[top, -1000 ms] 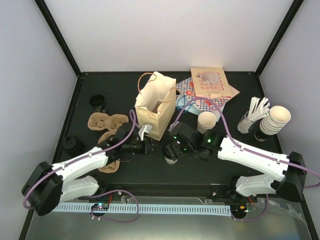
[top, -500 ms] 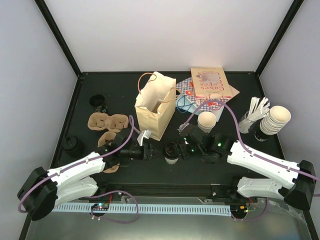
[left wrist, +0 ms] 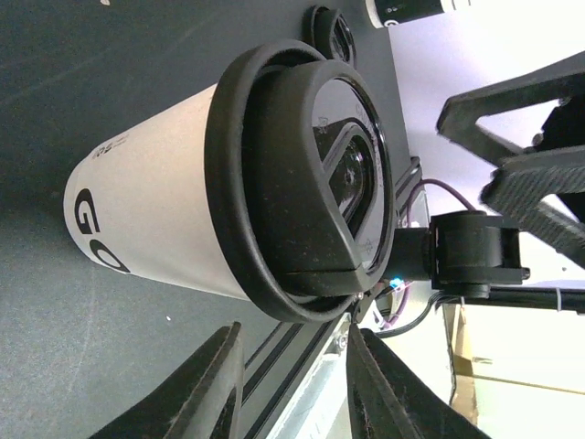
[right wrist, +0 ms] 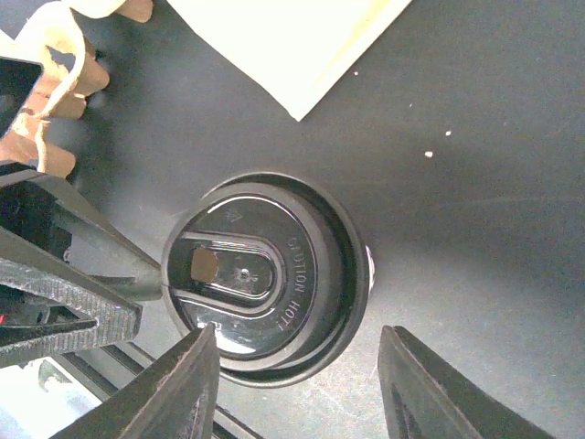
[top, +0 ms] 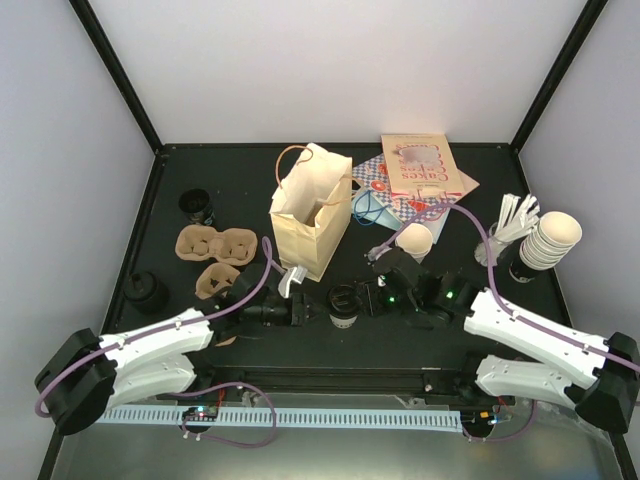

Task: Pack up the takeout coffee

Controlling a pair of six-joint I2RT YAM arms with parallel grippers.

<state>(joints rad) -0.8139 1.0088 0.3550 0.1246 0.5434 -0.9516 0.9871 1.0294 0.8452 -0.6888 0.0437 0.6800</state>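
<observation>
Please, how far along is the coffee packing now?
Done: the takeout coffee is lidded and the paper bag stands open. In hand: the open right gripper flanks the lid; the left gripper is open beside it. To do: grip, lift, put it into the bag.

Bright even light, soft shadows
</observation>
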